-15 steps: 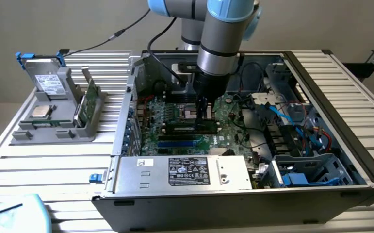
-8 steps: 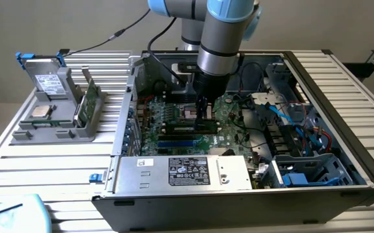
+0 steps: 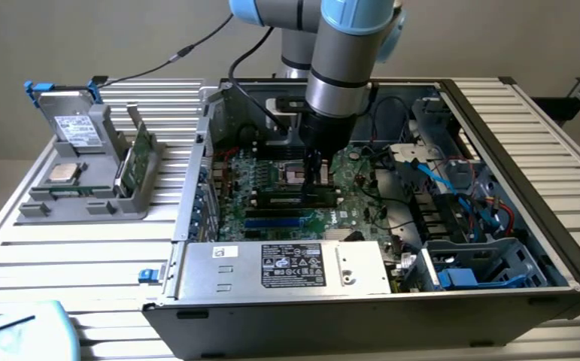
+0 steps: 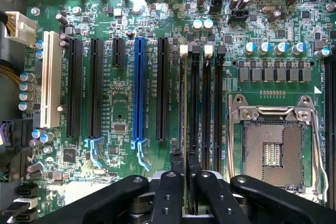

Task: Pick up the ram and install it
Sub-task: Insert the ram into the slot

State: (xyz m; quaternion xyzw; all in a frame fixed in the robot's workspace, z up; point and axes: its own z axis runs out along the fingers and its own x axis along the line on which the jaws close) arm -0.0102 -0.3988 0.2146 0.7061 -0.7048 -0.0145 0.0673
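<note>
The ram (image 4: 182, 103) stands on edge in the memory slot (image 4: 195, 103) row of the motherboard (image 4: 121, 114), directly under the pincer (image 4: 184, 174) and running straight out ahead of it, beside the empty black slots with white end clips. The pincer's fingers (image 4: 169, 192) are drawn close together, clamped on the near end of the ram's thin upper edge. In the exterior view the pincer (image 3: 315, 177) reaches down into the open computer case (image 3: 530, 218), just beside the CPU socket (image 3: 292, 174). The case sits on the slatted desk (image 3: 59, 248).
</note>
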